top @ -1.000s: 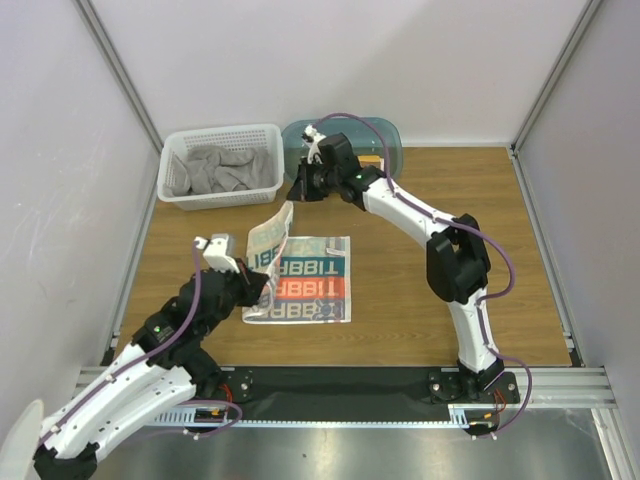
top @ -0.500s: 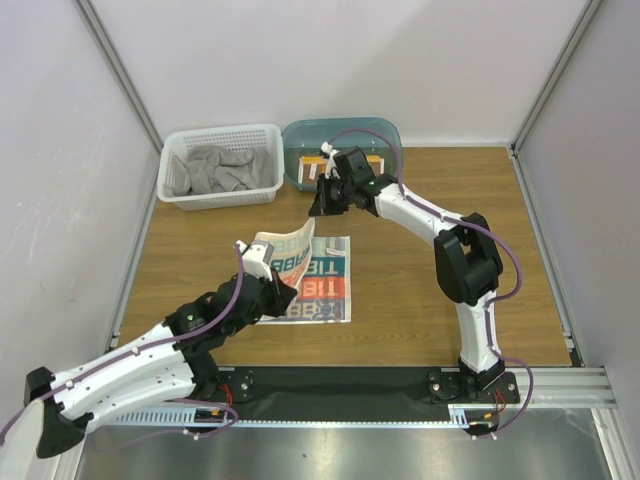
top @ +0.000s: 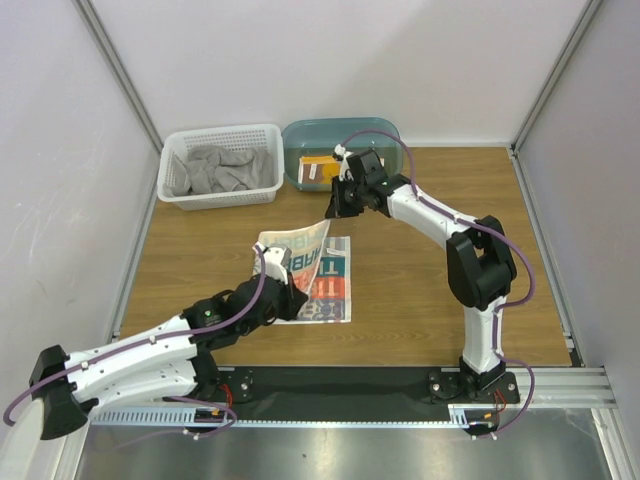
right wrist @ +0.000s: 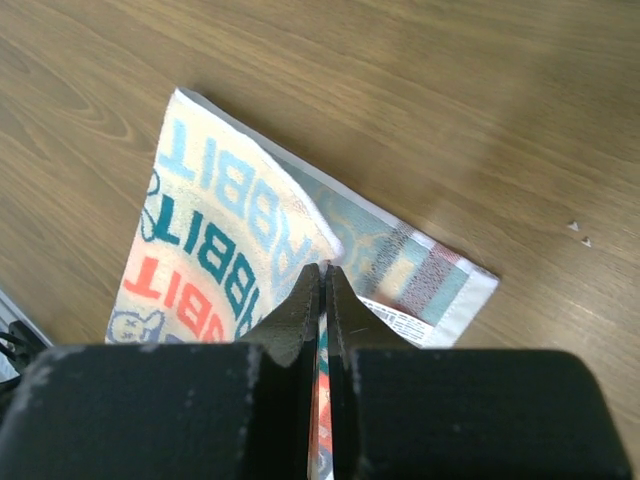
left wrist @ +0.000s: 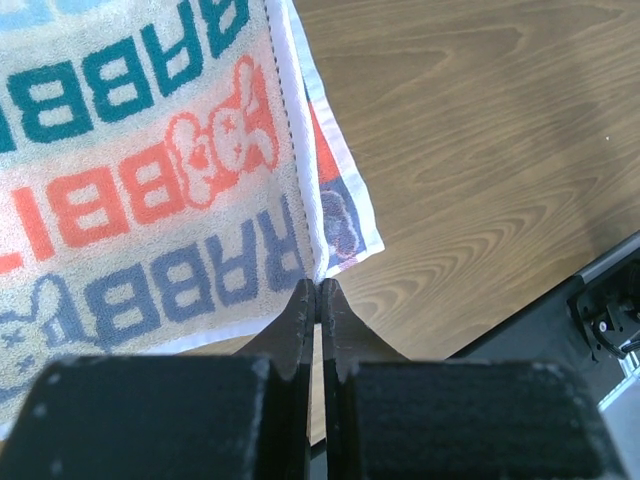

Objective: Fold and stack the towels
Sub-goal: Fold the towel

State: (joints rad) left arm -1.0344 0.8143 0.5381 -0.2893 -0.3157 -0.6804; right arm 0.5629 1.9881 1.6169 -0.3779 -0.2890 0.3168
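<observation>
At the middle of the wooden table (top: 420,290) lies the white printed towel (top: 330,275), lettered in red, blue and black. Its left half is raised off the wood and leans over the flat right half. The left gripper (left wrist: 318,292) has its jaws pressed together on the near corner of that raised flap, with the hem pinched between the black fingertips. The right gripper (right wrist: 325,272) is likewise clamped tight on the far corner and holds it above the table, so the cloth hangs from it in a curved sheet. At the far left of the table stands the white lattice basket (top: 220,197), with the grey towel (top: 215,168) crumpled inside. Just beside it on the right sits the teal tub (top: 390,135). Inside it lies the orange-yellow towel with a small brown patch, partly hidden by the right arm.
</observation>
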